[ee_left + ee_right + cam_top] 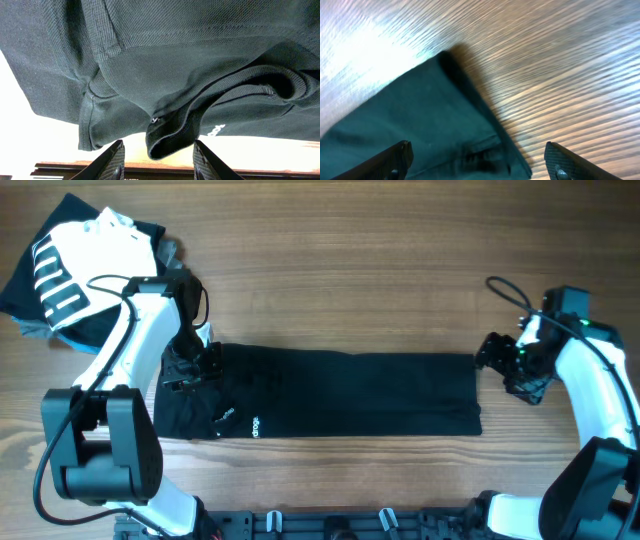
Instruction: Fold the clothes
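Note:
The black T-shirt [350, 395] lies on the wooden table as a long folded strip running left to right, with tiny white lettering [253, 426] near its front left. My left gripper [195, 367] is open over the strip's bunched left end. In the left wrist view the shirt [175, 60] fills the frame, and a seamed fold of it hangs between the open fingers [157, 152]. My right gripper [497, 356] is open at the strip's right edge. In the right wrist view its fingers [479, 157] straddle the shirt's corner [420, 115].
A pile of other clothes [85, 265], white and black with striped print, lies at the far left corner beside my left arm. Bare wooden table [350, 270] shows behind the strip and to its right. The arm bases stand at the front edge.

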Robot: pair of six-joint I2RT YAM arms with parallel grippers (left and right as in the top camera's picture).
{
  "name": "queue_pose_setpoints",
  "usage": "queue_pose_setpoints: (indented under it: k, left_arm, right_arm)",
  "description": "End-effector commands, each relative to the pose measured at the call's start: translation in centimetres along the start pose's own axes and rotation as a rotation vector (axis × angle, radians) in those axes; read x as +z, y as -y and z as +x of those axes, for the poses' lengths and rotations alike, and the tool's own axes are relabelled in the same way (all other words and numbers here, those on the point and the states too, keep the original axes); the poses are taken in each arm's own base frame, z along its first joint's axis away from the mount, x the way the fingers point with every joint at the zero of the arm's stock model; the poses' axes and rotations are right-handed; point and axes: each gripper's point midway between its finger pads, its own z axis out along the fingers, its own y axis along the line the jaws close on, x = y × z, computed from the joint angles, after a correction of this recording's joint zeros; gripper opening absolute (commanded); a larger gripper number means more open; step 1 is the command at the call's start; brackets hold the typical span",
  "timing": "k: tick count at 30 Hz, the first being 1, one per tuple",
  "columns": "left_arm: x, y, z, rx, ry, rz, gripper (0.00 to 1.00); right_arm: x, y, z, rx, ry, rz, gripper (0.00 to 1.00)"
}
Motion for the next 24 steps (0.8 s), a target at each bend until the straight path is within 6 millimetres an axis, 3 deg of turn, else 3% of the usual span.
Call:
queue_pose_setpoints:
  k: [1,4,7,10,15,19,22,23,24]
  left_arm:
    - [-0.2,0.3,0.2,-0.005,0.009,0.025,0.45]
    - [0.2,1.2,-0.4,-0.001,0.028,0.077,0.53]
    - [2.0,1.0,-0.7,-0.027,0.045,0.082,0.58]
    - [3.7,0.8,-0.8,-0.051,0.055,0.086,0.57]
    - [4.0,0.9,-1.3,-0.053,0.076,0.094,0.53]
    - [3.8,1.0,-1.9,-0.050,0.100,0.100,0.57]
    - [3.0,1.5,-2.3,-0.046,0.110,0.120,0.56]
    - [2.6,1.5,-2.3,-0.046,0.111,0.120,0.55]
    - [2.0,1.6,-2.4,-0.042,0.113,0.120,0.52]
  right_arm:
    - [0.9,0.5,0.2,0.039,-0.058,-0.083,0.91]
    - [2.0,0.6,1.2,0.039,-0.111,-0.113,0.92]
    - [3.2,0.8,2.2,0.032,-0.143,-0.122,0.91]
    - [3.9,0.4,2.7,0.002,-0.149,-0.162,0.91]
    - [6.7,0.1,5.3,0.036,-0.177,-0.227,0.90]
    - [8.3,-2.1,8.2,-0.042,-0.208,-0.352,0.69]
    - [8.4,-2.7,8.5,-0.075,-0.214,-0.350,0.23]
    - [8.2,-2.8,8.1,-0.075,-0.206,-0.347,0.10]
    - [7.8,-2.7,7.5,-0.072,-0.189,-0.334,0.04]
